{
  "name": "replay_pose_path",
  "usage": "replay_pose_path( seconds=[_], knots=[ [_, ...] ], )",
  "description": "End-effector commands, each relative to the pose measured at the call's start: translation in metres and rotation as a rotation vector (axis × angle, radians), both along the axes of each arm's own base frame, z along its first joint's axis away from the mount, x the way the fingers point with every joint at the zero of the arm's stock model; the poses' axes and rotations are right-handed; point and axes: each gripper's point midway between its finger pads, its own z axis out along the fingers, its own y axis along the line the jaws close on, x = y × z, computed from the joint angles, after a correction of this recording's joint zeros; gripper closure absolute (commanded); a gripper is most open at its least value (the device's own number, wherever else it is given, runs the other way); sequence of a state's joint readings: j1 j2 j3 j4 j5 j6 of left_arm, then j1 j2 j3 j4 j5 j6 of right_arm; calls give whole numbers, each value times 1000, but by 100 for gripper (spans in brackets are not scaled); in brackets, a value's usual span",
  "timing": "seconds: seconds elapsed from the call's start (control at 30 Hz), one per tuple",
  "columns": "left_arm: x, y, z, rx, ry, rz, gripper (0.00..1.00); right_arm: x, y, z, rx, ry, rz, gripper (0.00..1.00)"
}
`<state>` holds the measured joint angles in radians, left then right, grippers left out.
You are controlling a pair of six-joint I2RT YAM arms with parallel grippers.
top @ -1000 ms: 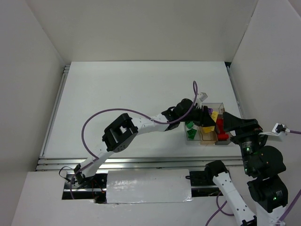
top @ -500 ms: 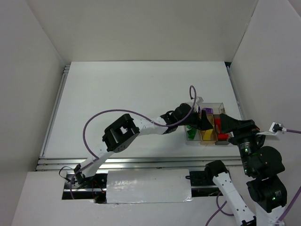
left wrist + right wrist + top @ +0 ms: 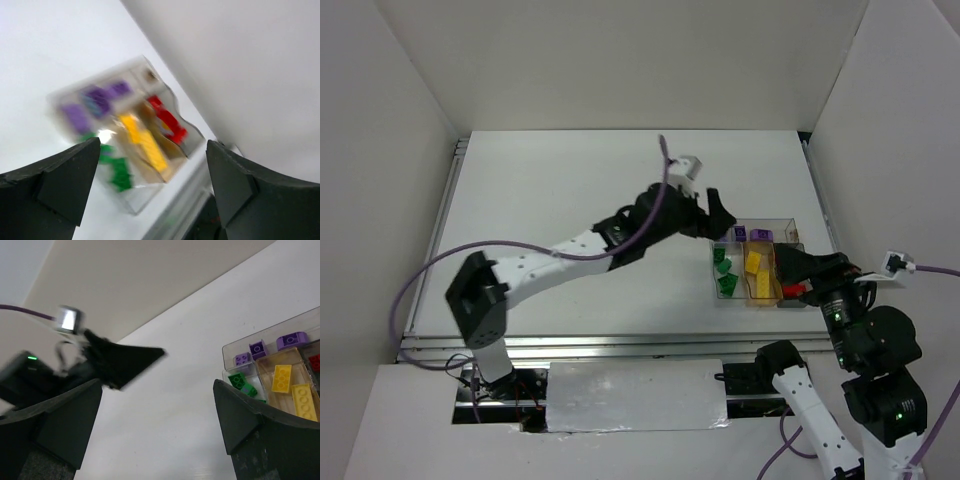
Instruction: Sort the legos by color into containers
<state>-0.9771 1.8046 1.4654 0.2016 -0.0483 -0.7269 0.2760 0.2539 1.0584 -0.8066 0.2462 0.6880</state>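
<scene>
A clear plastic compartment box (image 3: 775,220) is sitting on the right side of the white counter (image 3: 570,220), close to its near edge and just in front of the right arm. The legos are lying sorted inside it. Purple bricks (image 3: 291,340) are lying in the long compartment along the far wall. Green bricks (image 3: 236,379) are resting in the left compartment. Two yellow bricks (image 3: 281,378) are lying in the amber-tinted middle compartment, and red bricks (image 3: 792,291) are showing in the right one, partly hidden by the right arm.

The box's walls are thin, glossy and see-through, with straight dividers between the cells. The bricks are small, hard-edged rectangles with round studs. The yellow pair are lying flat, studs facing up, their long sides running near to far along the length of their compartment.

The left claw (image 3: 152,150) is hovering over the counter left of the box and apart from it, its black fingers spread wide and holding nothing. The right claw (image 3: 157,385) is hanging at the box's right side, its fingers likewise spread wide with nothing between them.
</scene>
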Motion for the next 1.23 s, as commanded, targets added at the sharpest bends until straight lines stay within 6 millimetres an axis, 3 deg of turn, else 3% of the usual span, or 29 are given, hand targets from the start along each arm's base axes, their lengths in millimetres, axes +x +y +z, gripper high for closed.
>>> replay_pose_path(
  seconds=[0.0, 0.03, 0.07, 0.13, 0.17, 0.23, 0.27, 0.33, 0.37, 0.47, 0.6, 0.73, 0.87, 1.2],
  knots=[
    [18, 102, 42, 211, -107, 288, 1, 10, 15, 6, -95, -13, 85, 0],
    [25, 135, 47, 266, -121, 417, 1, 13, 18, 5, -132, -8, 101, 0],
    [19, 165, 62, 277, -132, 485, 0, 13, 21, 5, -159, -6, 126, 0],
    [13, 226, 50, 424, -116, 640, 0, 15, 19, 3, -242, 15, 131, 0],
    [5, 256, 67, 410, -126, 702, 0, 17, 9, 3, -264, 36, 77, 0],
    [-9, 304, 64, 490, -100, 794, 1, 17, -1, 9, -311, 53, 34, 1],
    [-17, 340, 77, 482, -110, 889, 1, 15, -3, 8, -322, 65, 32, 0],
    [-32, 386, 78, 535, -94, 991, 1, 9, -2, 15, -340, 48, 50, 0],
    [-45, 407, 89, 500, -105, 1025, 1, 7, -1, 17, -351, 46, 61, 0],
    [-74, 445, 104, 463, -118, 1085, 0, -3, -3, 20, -385, 58, 77, 0],
    [-102, 478, 114, 421, -128, 1123, 0, -21, -12, 25, -412, 61, 70, 1],
    [-126, 512, 110, 441, -125, 1184, 1, -49, -17, 32, -393, -9, 79, 0],
    [-149, 538, 105, 411, -114, 1216, 1, -59, -20, 31, -374, -36, 74, 0],
    [-164, 551, 99, 361, -114, 1214, 0, -55, -17, 33, -358, -40, 83, 0]
  ],
)
